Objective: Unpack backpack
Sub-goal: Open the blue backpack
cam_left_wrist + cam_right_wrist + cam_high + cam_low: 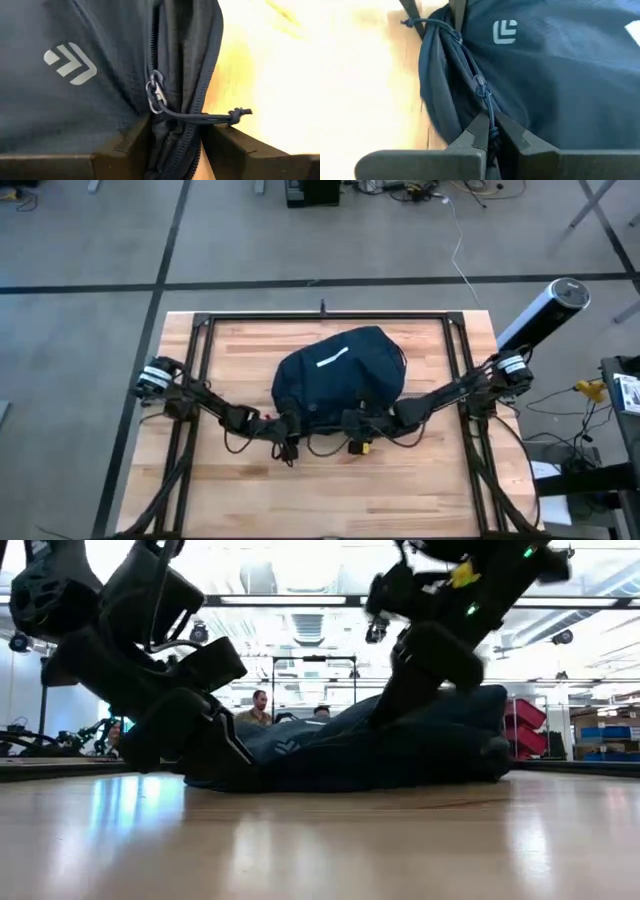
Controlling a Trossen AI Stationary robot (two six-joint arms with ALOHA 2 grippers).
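From above, the backpack (338, 377) sits in the middle of the wooden table (250, 500), a dark navy mound with a short white stripe (331, 359) on top. Both arms reach in at its lower edge: the left gripper (291, 429) from the left of the frame, the right gripper (352, 423) from the right, each touching the bag's near side.

Down at table level, the backpack (400, 745) lies slumped across the centre of the frame, with both arms pressing into it from above. People show far back in the room.

On the left wrist camera, the left gripper (172, 150) has its two fingers clamped on a fold of fabric along the zipper line; a metal zipper pull (156, 94) with a knotted cord (205, 117) hangs just above them, and a grey logo (70, 62) sits at upper left.

On the right wrist camera, the right gripper (490, 134) pinches its fingertips together on a dark pull cord (487, 100) running down the zipper seam.
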